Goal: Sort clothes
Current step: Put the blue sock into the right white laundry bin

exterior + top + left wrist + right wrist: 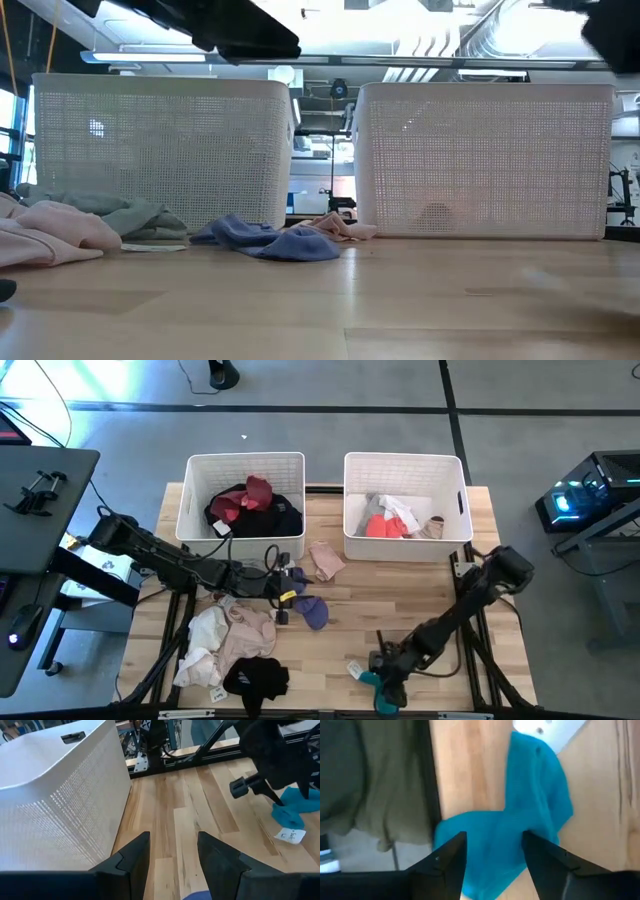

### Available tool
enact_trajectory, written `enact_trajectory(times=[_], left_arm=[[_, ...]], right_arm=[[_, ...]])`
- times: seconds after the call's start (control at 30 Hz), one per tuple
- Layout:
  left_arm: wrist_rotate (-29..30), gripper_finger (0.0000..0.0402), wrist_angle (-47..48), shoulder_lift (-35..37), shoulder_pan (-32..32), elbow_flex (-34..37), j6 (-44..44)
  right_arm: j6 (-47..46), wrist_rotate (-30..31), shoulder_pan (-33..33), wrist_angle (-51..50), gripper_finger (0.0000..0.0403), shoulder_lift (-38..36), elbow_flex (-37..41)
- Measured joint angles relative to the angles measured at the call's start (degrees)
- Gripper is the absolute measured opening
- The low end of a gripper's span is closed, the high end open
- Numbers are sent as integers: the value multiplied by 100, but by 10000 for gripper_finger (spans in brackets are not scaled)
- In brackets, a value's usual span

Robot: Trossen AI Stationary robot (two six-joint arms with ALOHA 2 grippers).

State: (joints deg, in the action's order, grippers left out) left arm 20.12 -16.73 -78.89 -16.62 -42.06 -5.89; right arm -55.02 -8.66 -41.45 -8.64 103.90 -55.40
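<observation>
Showing two white bins [205, 464], one teal sock [530, 815] under the open, empty right gripper [492, 855]; left gripper [172, 850] open, empty.

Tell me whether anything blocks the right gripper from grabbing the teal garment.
Nothing visible does. The right gripper hangs directly over the teal garment at the table's front edge, its fingers open astride the fabric.

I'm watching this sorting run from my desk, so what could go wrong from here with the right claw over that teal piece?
The teal garment lies at the table's front edge, partly overhanging in the right wrist view, so the open right claw could nudge it off. Its white tag might get pinched instead of the cloth. The left claw hovers open near the lavender garment.
</observation>
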Motion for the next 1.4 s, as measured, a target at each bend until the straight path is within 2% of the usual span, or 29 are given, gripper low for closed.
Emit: enact_trajectory(times=[0.17, 0.4, 0.57, 0.63, 0.7, 0.93, 1.03, 1.1, 1.23, 1.4], left_arm=[[0, 152, 5, 0, 2, 0, -18], [-1, 152, 26, 0, 4, 0, 28], [-2, 152, 19, 0, 4, 0, 28], [-2, 152, 16, 0, 4, 0, 28], [-2, 152, 11, 0, 4, 0, 28], [-2, 152, -4, 2, 4, 0, 28], [-2, 152, -3, 2, 4, 0, 28], [-2, 152, -5, 2, 4, 0, 28], [-2, 152, -2, 2, 4, 0, 28], [-2, 152, 4, 2, 4, 0, 30]], right_arm=[[472, 481, -9, -205, 137, 184, -38], [1038, 1316, 94, -532, 16, 70, -18], [1059, 2373, 95, -1278, 19, -316, 26], [1205, 3025, 94, -1402, 16, -626, 26], [1545, 3956, 99, -1453, 6, -990, 17], [3609, 7613, 403, -1261, 10, -2368, 7], [4356, 8590, 760, -1269, 10, -2975, 7], [4863, 8860, 1109, -1257, 11, -3371, 7], [5427, 8820, 2010, -1260, 11, -4065, 7], [5704, 7766, 3242, -1297, 33, -4641, 2]])
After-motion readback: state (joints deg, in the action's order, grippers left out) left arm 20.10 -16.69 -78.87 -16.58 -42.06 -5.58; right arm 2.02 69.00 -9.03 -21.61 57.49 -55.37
